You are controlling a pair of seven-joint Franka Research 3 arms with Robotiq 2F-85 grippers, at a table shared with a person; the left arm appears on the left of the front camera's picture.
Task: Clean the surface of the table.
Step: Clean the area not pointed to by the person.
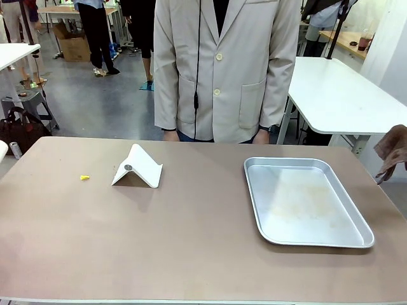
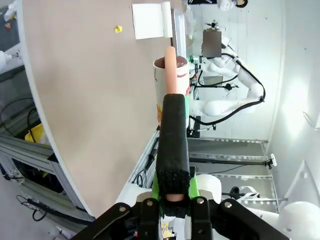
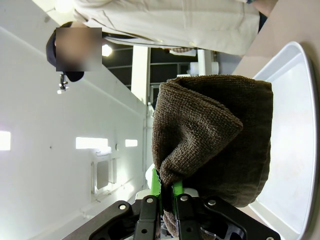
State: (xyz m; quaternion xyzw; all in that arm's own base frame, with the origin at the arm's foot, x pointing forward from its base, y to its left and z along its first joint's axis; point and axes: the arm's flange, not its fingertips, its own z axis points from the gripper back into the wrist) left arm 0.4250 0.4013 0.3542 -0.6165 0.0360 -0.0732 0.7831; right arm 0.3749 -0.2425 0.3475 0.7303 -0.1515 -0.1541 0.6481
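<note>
Our left end effector (image 2: pixel 174 199) grips black foam handle (image 2: pixel 173 140), right end effector (image 3: pixel 165 194) grips brown cloth (image 3: pixel 215 145), tray (image 1: pixel 287 161) at desk's (image 1: pixel 184 244) 3 o'clock.

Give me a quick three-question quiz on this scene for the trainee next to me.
1. Pick one: the right gripper is shut on A) a brown cloth, B) a sponge, C) nothing.
2. True or false: the yellow bit lies in the tray.
3. Fill in: the left gripper is shut on a padded stick whose padding is ___ in colour.
Key: 1 A. 2 False; it lies on the table, well apart from the tray. 3 black.
</note>
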